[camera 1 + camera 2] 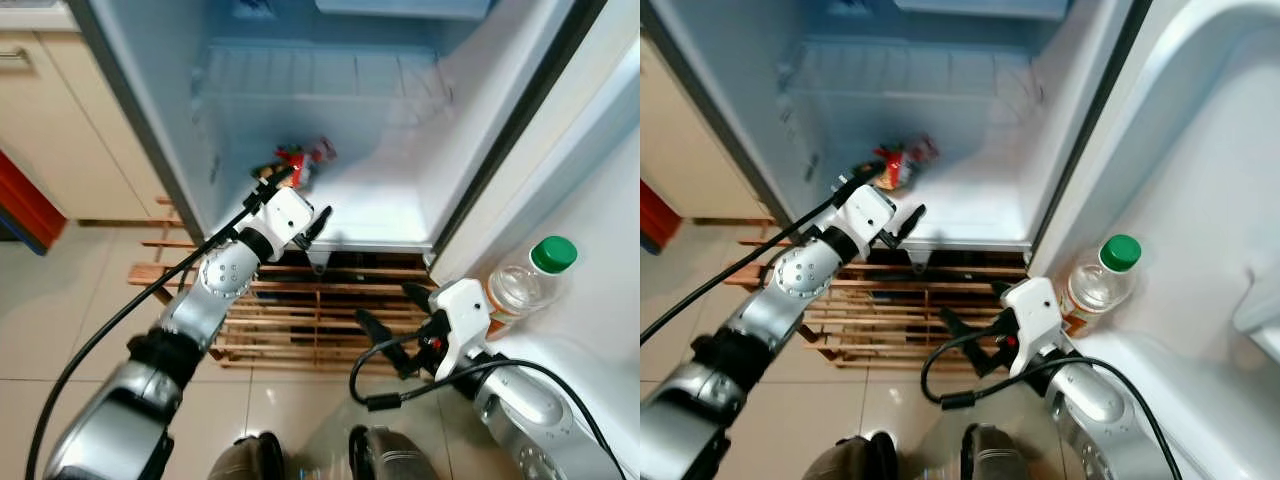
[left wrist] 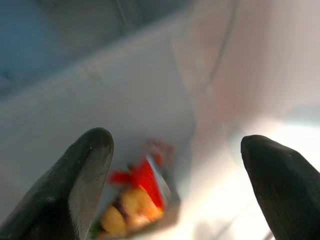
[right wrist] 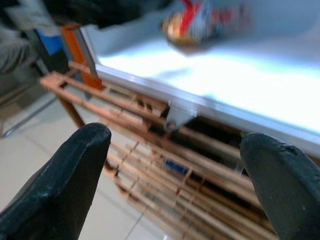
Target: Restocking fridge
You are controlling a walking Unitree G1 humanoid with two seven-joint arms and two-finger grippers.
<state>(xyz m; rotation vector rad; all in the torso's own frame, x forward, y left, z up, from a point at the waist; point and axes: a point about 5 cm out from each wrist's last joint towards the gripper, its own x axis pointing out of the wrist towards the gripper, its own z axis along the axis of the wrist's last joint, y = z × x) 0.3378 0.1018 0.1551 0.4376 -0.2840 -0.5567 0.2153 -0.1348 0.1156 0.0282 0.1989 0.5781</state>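
The fridge (image 1: 390, 215) stands open in front of me. A red and yellow snack packet (image 1: 305, 158) lies at the back left of its white floor, and it is blurred in the left wrist view (image 2: 137, 192). My left gripper (image 1: 300, 197) is open at the front edge of that floor, just in front of the packet, with nothing between its fingers (image 2: 75, 180). My right gripper (image 1: 392, 315) is open and empty, low in front of the fridge. To its right, a clear bottle with a green cap (image 1: 525, 280) stands in the door shelf.
A wooden slatted rack (image 1: 300, 310) sits under the fridge, above the tiled floor. A ridged step (image 1: 320, 75) spans the fridge at the back. The white fridge door (image 1: 600, 200) is swung open on the right. Beige cabinets (image 1: 60, 120) stand on the left.
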